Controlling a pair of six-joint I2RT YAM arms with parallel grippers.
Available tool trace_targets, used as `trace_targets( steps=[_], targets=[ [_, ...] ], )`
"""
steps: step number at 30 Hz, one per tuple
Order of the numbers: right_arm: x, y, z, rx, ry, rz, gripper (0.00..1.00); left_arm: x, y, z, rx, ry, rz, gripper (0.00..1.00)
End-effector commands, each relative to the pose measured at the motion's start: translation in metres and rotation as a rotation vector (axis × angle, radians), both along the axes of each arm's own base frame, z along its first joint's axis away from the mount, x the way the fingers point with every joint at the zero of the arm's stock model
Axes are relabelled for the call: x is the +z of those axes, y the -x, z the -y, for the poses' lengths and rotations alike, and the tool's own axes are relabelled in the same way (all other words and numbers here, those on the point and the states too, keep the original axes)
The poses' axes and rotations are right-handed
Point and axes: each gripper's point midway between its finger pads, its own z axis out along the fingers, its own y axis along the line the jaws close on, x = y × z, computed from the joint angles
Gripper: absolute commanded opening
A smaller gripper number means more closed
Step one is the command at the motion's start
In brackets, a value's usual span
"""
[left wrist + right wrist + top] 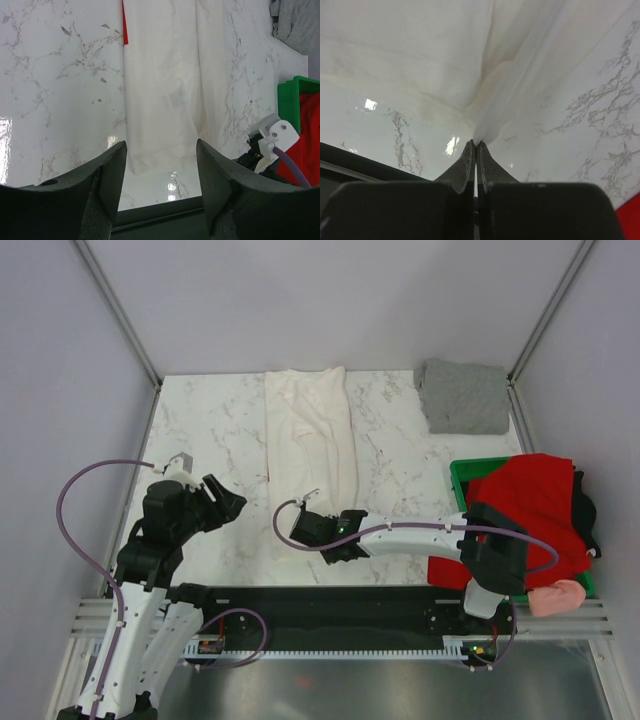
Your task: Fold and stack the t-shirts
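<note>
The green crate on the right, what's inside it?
A red t-shirt fills the green crate and spills over its rim, with a black t-shirt at its right edge and a pink t-shirt at the near corner. Anything beneath the pile is hidden.

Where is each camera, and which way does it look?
Top: above and behind, looking down at the marble table; left arm, right arm show.
Left wrist: on the left arm, facing the long white cotton t-shirt; open left gripper shows.
Right wrist: low over the table, facing that shirt; shut right gripper pinches it.
All share the shirt.
</note>
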Motion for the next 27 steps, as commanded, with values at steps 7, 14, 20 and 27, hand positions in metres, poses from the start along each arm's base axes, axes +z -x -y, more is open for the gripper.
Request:
trace_targets(
  steps=[7, 14, 20, 27],
  targets=[
    [0.053, -0.007, -0.058, 0.112, -0.075, 0.184, 0.06, 0.003, -0.003, -0.001, -0.018, -0.028, 0.030, 0.65],
    [0.045, 0.007, -0.061, 0.178, -0.039, 0.166, 0.52, 0.000, -0.004, -0.001, -0.017, -0.033, 0.018, 0.65],
    [0.055, 0.006, -0.009, 0.004, -0.132, 0.186, 0.62, -0.008, -0.001, -0.001, 0.020, 0.004, -0.054, 0.65],
    [0.040, -0.021, 0.047, -0.222, -0.389, 0.032, 0.59, -0.039, 0.008, 0.010, 0.083, 0.135, -0.204, 0.62]
  ],
)
